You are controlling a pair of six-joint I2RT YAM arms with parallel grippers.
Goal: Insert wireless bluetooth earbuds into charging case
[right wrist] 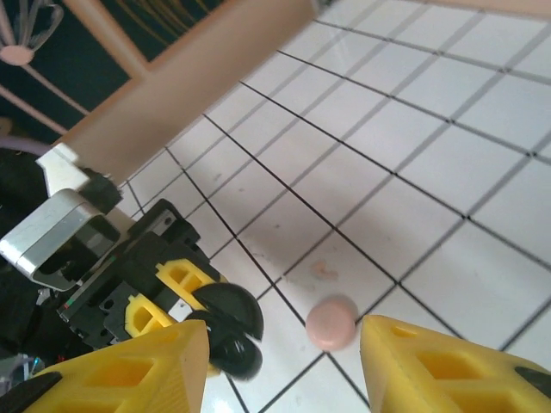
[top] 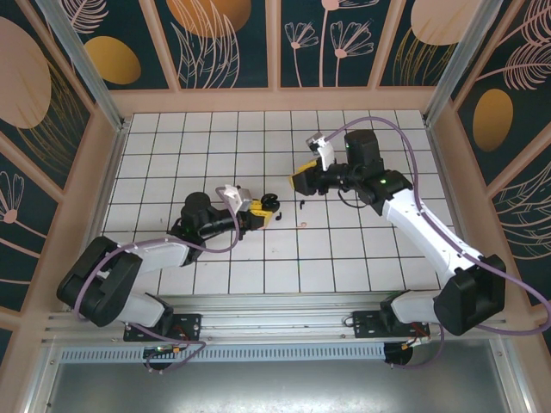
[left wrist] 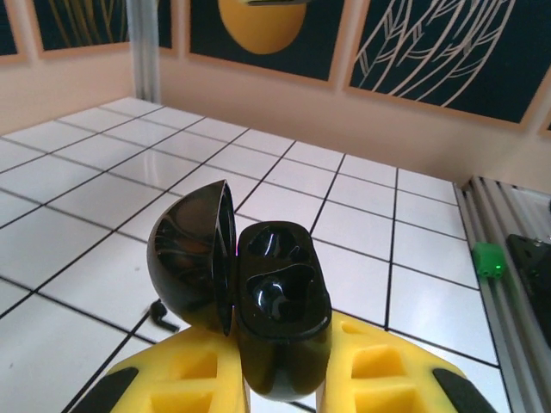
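1. From the top camera we see the left gripper (top: 263, 212) well above the white tiled table (top: 215, 138), its pincer clamped on a black charging case (top: 270, 203) with the lid swung up. The right gripper (top: 300, 181) hangs just beyond it, apart from the case. We cannot judge its jaw width from this height. A black earbud (top: 304, 206) lies loose on the tiles between the two grippers, and a pink earbud (top: 302, 224) lies close by, nearer the arm bases.
2. At the left wrist we see the yellow fingers (left wrist: 383, 366) pressed against both sides of the charging case (left wrist: 280, 318), holding it upright. Its lid (left wrist: 194, 258) leans open to the left. The wells are glossy black, and we cannot tell whether anything sits in them. The black earbud (left wrist: 161, 315) lies on a tile just left of the case.
3. At the right wrist we see the right gripper (right wrist: 284, 366) with its fingers (right wrist: 129, 370) standing moderately apart and gripping nothing. The pink earbud (right wrist: 331, 323) lies on the tile beneath the gap, nearer the right-hand finger. Further left, the left gripper (right wrist: 194, 305) holds the case (right wrist: 231, 325).
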